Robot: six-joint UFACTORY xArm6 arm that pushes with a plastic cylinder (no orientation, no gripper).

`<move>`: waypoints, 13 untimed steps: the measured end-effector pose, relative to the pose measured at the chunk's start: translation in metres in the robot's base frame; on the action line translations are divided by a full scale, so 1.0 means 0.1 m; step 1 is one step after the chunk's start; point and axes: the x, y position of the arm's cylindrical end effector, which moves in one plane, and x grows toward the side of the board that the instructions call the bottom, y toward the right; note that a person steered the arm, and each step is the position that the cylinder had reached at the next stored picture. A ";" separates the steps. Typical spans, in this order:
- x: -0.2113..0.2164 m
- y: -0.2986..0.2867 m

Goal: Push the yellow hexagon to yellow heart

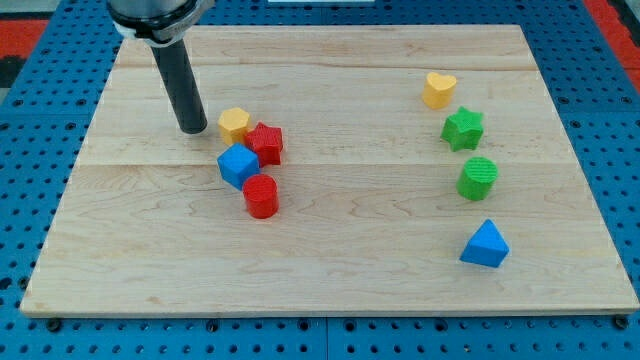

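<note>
Across the view lay a pale wooden board (330, 270), set on a blue pegboard base (30, 130) that showed around its edges. At the view's top left the arm's dark housing (152, 17) came into frame, and from it the dark rod (178, 80) ran down to the board. My tip (193, 130) stood on the wood just to the left of the yellow hexagon (234, 124), near it but with a small gap showing between them. The rod carried no jaws, so it held nothing; it grasped no block.

The hexagon sat at the top of a tight cluster left of centre. A red star (266, 143) pressed against its lower right side. Below them a blue cube (238, 165) touched the star, and a red cylinder (261, 196) sat just beneath the cube, at the cluster's bottom.

Well apart, on the view's right, four blocks ran in a loose line from top to bottom. The yellow heart (438, 89) was uppermost. A green star (463, 129) lay just below it, then a green cylinder (478, 178), then a blue triangle (485, 245) nearest the bottom. The hexagon and the heart were far from each other, with open wood between them.
</note>
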 end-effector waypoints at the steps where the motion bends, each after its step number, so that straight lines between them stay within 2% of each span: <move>1: -0.11 0.00; 2: -0.15 0.00; 3: 0.42 0.14; 4: 0.16 0.59; 5: -0.41 1.15; 6: -0.74 1.32; 7: -0.52 0.67; 8: -0.34 0.34; 9: -0.44 -0.11; 10: -0.84 0.52; 11: -0.97 0.78; 12: -1.02 0.40; 13: -1.09 0.93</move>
